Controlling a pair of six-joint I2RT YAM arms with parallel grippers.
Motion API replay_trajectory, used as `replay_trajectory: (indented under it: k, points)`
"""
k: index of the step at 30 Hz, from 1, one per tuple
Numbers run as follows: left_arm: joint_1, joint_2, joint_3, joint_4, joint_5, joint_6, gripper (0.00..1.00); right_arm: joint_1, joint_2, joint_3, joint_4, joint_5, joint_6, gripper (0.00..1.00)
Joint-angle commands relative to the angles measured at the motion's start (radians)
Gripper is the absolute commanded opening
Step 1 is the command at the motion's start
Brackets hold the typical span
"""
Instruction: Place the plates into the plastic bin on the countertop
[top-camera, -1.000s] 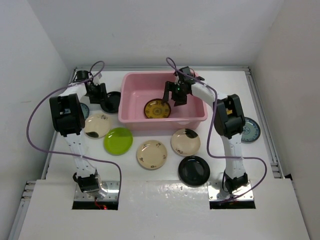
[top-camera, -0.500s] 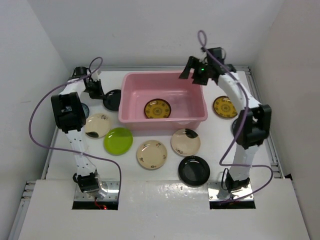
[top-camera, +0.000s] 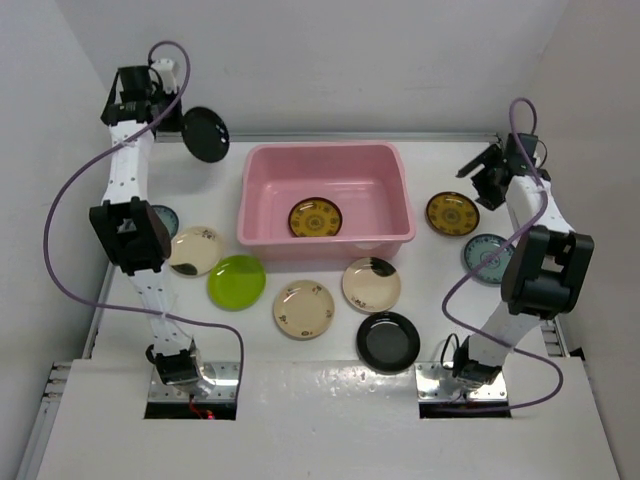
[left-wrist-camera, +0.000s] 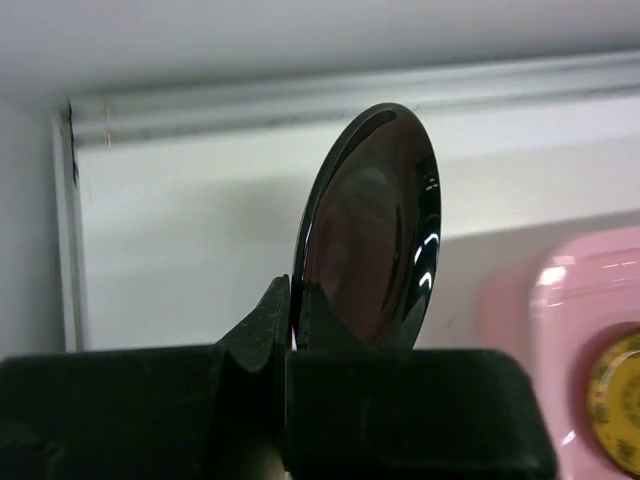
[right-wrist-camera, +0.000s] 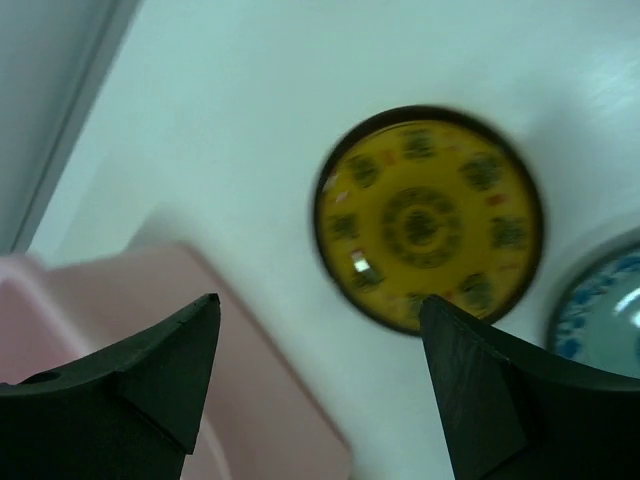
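My left gripper (top-camera: 183, 122) is raised at the back left, shut on the rim of a glossy black plate (top-camera: 205, 133) that it holds on edge (left-wrist-camera: 370, 240) in the air. The pink plastic bin (top-camera: 325, 238) holds one dark-yellow patterned plate (top-camera: 316, 217). Right of the bin, my right gripper (top-camera: 487, 178) hovers open and empty (right-wrist-camera: 320, 305) over a second dark-yellow plate (top-camera: 452, 213) (right-wrist-camera: 430, 220). On the countertop (top-camera: 440, 300) lie a lime green plate (top-camera: 237, 282), two cream plates (top-camera: 194, 250) (top-camera: 304, 308), a cream plate with a black patch (top-camera: 371, 284) and a black plate (top-camera: 388, 341).
A blue-green plate (top-camera: 488, 258) lies by the right arm, and another (top-camera: 165, 220) is half hidden behind the left arm. White walls close in the back and sides. Purple cables loop off both arms. The bin's pink corner (right-wrist-camera: 150, 330) shows below my right fingers.
My left gripper shut on the black plate and lifted it high at the back left. My right arm swung out of the bin to the right, over the dark-yellow plate.
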Motion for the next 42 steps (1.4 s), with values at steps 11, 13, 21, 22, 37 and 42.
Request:
replay_trajectory:
  k: [11,13,21,22,37,42]
  points:
    - [-0.381,-0.145,-0.11,-0.054,0.236,0.006,0.0,-0.102,0.186,0.059,-0.039,0.157,-0.026,0.75]
    - [-0.401,-0.093,-0.119,-0.054,0.259,0.006,0.0,-0.102,0.206,0.051,-0.033,0.149,-0.057,0.74]
    - [-0.421,0.029,-0.152,-0.054,0.352,0.026,0.0,-0.137,0.255,0.003,0.056,0.091,-0.092,0.73]
    - [-0.421,0.038,-0.162,-0.054,0.352,0.026,0.0,-0.14,0.266,0.003,0.056,0.059,-0.1,0.73]
    - [-0.432,0.127,-0.199,-0.036,0.253,0.087,0.4,-0.133,0.383,0.06,0.099,-0.065,-0.12,0.61]
    - [-0.432,0.127,-0.133,-0.036,0.208,0.107,0.52,-0.133,0.375,0.025,0.099,-0.078,-0.127,0.56]
